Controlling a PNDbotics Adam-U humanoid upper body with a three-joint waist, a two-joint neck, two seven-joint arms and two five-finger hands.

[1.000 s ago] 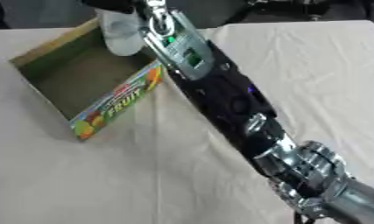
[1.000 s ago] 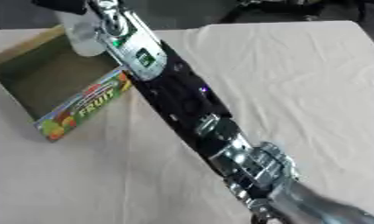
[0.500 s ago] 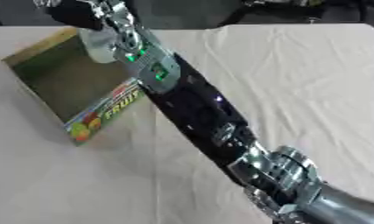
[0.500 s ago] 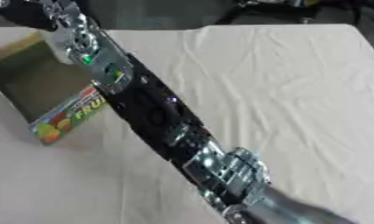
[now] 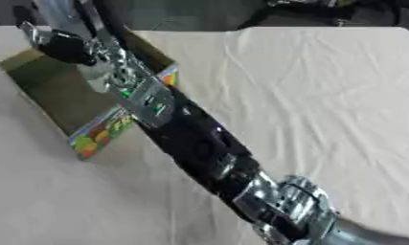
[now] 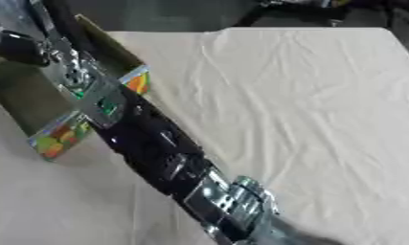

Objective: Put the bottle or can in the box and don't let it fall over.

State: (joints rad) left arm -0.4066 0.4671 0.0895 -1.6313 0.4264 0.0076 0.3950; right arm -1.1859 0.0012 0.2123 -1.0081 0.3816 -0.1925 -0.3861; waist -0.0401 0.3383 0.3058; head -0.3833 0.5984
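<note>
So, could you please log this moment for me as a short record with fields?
surface: table under a cream cloth
box: open cardboard box with fruit print on its side, at the table's far left
arm: right arm reaches diagonally from lower right over the box
right robot hand: at the top left above the box, blurred; fingers can be made out
bottle or can: cannot be made out
left robot hand: not in view
</note>
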